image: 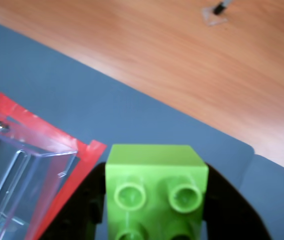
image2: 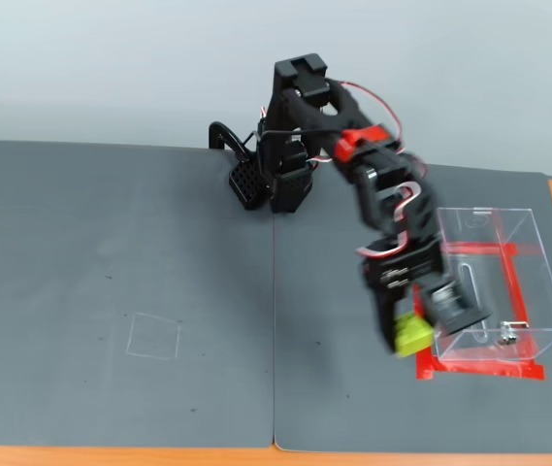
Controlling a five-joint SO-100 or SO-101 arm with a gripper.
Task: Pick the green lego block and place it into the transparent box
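In the fixed view we see the pincer (image2: 413,333) at lower centre-right pinching the green lego block (image2: 411,335) — lifted, just left of the transparent box (image2: 497,282). Picking looks done; carrying it over the wall and releasing inside remains.

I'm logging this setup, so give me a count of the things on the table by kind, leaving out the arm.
Green lego block: 1, held in the gripper
Transparent box: 1
Dark grey mats: 2
Red tape outline: 1
Total: 5
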